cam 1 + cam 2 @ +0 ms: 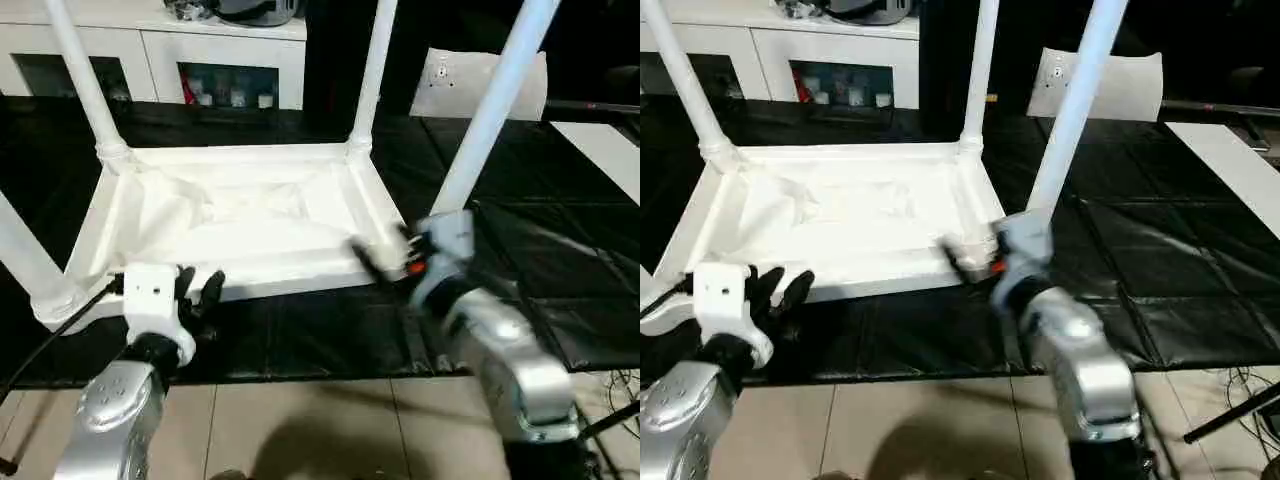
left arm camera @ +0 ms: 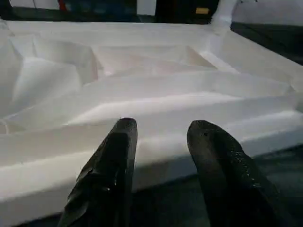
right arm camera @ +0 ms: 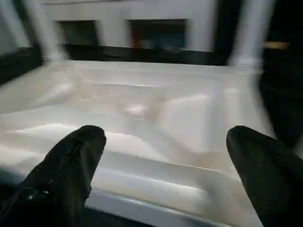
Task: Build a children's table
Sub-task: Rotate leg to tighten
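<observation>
The white children's table (image 1: 240,215) lies upside down on a black mat, ribbed underside up. All its legs stand in the corner sockets: far left leg (image 1: 85,80), far right leg (image 1: 372,70), near right leg (image 1: 490,110), near left leg (image 1: 20,250). My left gripper (image 1: 198,287) is open just in front of the near rim (image 2: 156,142), toward the left corner, with nothing between its fingers (image 2: 113,161). My right gripper (image 1: 385,262) is open wide at the near right corner, beside the near right leg's base. Its fingers (image 3: 71,165) frame the rim (image 3: 156,175) and hold nothing.
The black mat (image 1: 560,250) covers a raised worktop under the table, and pale tiles (image 1: 320,420) lie on my side of it. A white cabinet (image 1: 150,50) stands at the back. A white board (image 1: 480,85) leans behind the right legs. Cables (image 1: 620,385) lie at the lower right.
</observation>
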You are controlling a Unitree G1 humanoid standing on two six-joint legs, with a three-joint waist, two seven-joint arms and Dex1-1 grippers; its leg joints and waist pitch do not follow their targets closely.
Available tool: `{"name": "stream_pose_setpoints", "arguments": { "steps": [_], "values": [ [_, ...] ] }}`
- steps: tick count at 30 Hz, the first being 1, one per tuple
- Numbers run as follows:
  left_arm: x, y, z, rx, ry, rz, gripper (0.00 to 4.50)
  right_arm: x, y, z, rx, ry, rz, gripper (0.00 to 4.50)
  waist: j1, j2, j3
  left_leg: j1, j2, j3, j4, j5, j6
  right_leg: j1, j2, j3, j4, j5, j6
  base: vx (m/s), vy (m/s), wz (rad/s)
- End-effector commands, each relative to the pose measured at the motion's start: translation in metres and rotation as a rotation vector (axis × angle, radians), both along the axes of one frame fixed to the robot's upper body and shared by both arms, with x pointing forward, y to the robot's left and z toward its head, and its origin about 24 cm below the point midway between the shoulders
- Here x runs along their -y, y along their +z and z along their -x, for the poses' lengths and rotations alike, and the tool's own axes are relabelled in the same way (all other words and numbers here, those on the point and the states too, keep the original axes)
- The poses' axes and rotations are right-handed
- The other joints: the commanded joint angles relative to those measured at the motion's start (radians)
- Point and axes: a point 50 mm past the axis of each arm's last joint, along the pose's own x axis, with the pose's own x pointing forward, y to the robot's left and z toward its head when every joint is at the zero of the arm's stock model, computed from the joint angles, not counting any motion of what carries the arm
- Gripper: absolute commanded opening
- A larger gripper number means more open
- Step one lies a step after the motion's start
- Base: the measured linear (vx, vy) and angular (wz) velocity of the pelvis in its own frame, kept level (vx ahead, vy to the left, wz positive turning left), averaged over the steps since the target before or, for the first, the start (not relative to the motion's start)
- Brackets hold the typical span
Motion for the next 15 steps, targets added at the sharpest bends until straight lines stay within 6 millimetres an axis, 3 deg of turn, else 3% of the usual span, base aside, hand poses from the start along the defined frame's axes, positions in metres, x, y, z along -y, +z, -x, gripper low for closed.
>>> {"name": "stream_pose_setpoints", "arguments": {
  "steps": [1,3,4,6,8,11,13,15],
  "values": [
    [-0.002,0.000,0.005,-0.009,-0.017,-0.013,2.21,0.018,0.002,-0.008,0.011,-0.093,0.033,4.50,-0.006,0.008,-0.041,0.005,0.050,-0.021,-0.110,-0.442,-0.062,0.010,-0.062,0.046,-0.093,-0.488,-0.051,0.000,0.000,0.00],
    [-0.006,-0.002,0.008,-0.021,0.000,-0.023,2.21,0.025,0.002,-0.011,0.011,-0.113,0.044,4.50,-0.005,0.008,-0.043,0.000,0.049,-0.018,-0.109,-0.416,-0.053,0.013,-0.061,0.048,-0.092,-0.474,-0.052,0.000,0.000,0.00],
    [-0.011,-0.004,0.011,-0.032,0.020,-0.041,2.21,0.033,0.003,-0.015,0.012,-0.135,0.057,4.50,0.000,0.010,-0.044,0.006,0.053,-0.010,-0.107,-0.386,-0.045,0.003,-0.056,0.052,-0.090,-0.431,-0.074,0.000,0.000,0.00],
    [-0.014,-0.007,0.014,-0.039,0.009,-0.045,2.21,0.043,0.004,-0.020,0.018,-0.161,0.072,4.50,-0.001,0.009,-0.043,0.002,0.053,-0.011,-0.108,-0.384,-0.046,0.007,-0.054,0.050,-0.086,-0.423,-0.080,0.000,0.000,0.00],
    [-0.015,-0.011,0.017,-0.040,-0.059,-0.032,2.21,0.057,0.008,-0.027,0.032,-0.202,0.100,4.50,0.005,0.009,-0.045,0.007,0.053,-0.006,-0.105,-0.379,-0.041,0.001,-0.053,0.052,-0.087,-0.410,-0.092,0.000,0.000,0.00],
    [-0.016,-0.011,0.025,-0.034,-0.232,0.022,2.21,0.070,0.011,-0.034,0.041,-0.234,0.121,4.50,0.012,0.008,-0.049,0.000,0.055,-0.001,-0.108,-0.328,-0.036,0.007,-0.053,0.053,-0.077,-0.347,-0.111,0.000,0.000,0.00],
    [-0.020,-0.012,0.032,-0.046,-0.302,0.019,2.21,0.072,0.011,-0.036,0.045,-0.229,0.131,4.50,0.014,0.010,-0.051,-0.001,0.058,0.008,-0.110,-0.283,-0.030,0.011,-0.048,0.053,-0.065,-0.261,-0.130,0.000,0.000,0.00],
    [-0.026,-0.010,0.038,-0.045,-0.339,0.012,2.21,0.071,0.011,-0.036,0.043,-0.202,0.142,4.50,0.013,0.010,-0.052,0.000,0.058,0.011,-0.108,-0.271,-0.028,0.012,-0.047,0.054,-0.062,-0.237,-0.137,0.027,0.000,-0.02]
  ]
}}
